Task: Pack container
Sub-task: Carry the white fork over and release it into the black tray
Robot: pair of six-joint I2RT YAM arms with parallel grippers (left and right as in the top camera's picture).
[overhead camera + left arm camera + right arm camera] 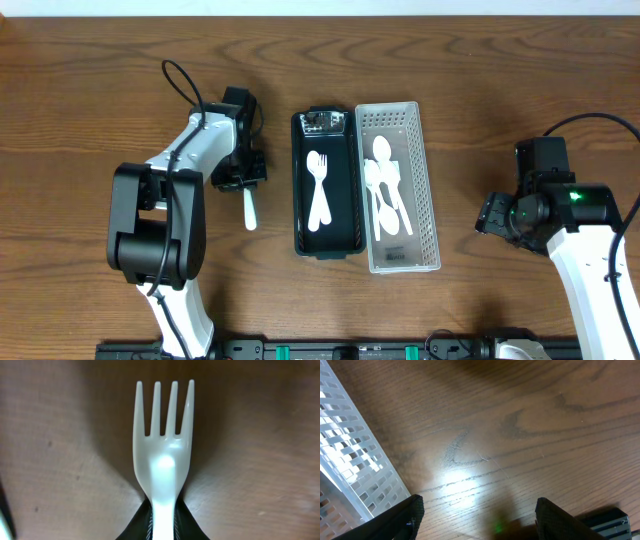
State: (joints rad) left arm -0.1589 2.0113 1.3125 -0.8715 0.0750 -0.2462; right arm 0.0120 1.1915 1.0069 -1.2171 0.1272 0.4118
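Note:
My left gripper (244, 182) is shut on a white plastic fork (249, 210), which sticks out toward the table's front, left of the black tray (299, 190). In the left wrist view the fork (164, 455) fills the middle, its handle pinched between the jaws (163, 527), tines over bare wood. The black tray holds a white fork (318, 190), another piece of white cutlery and a shiny packet (322, 122) at its far end. The white perforated basket (428, 210) beside it holds several white spoons (386, 190). My right gripper (497, 216) is open and empty, right of the basket; its fingers (479, 520) frame bare wood.
The basket's perforated wall shows at the left edge of the right wrist view (350, 455). The brown wooden table (90, 90) surrounds everything. A cable (185, 85) loops above the left arm. Black hardware runs along the table's front edge (350, 350).

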